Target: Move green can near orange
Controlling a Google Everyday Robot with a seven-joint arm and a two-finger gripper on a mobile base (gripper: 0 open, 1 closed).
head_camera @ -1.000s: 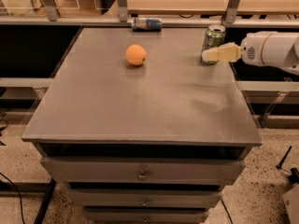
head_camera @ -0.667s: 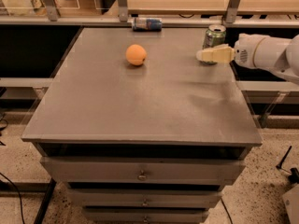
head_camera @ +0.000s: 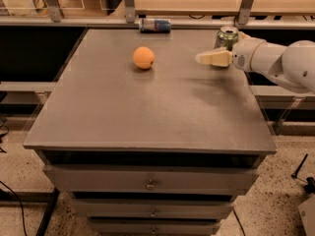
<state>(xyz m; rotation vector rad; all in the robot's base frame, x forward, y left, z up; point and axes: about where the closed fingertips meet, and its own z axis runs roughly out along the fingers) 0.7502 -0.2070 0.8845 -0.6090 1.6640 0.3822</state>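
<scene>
The green can (head_camera: 227, 36) stands upright near the far right corner of the grey table (head_camera: 147, 112), its silver top showing. The orange (head_camera: 143, 57) sits on the table's far middle, well to the left of the can. My gripper (head_camera: 207, 58) reaches in from the right on a white arm (head_camera: 280, 63). It has its open fingers around the can, and its cream tip points left towards the orange. The can's lower part is hidden behind the gripper.
A blue and silver can (head_camera: 155, 25) lies on its side at the table's far edge, behind the orange. A wooden bench with metal posts (head_camera: 197, 1) runs behind the table. Drawers (head_camera: 147, 181) are below the table's front edge.
My gripper has moved left, towards the orange. The can and the orange have not moved.
</scene>
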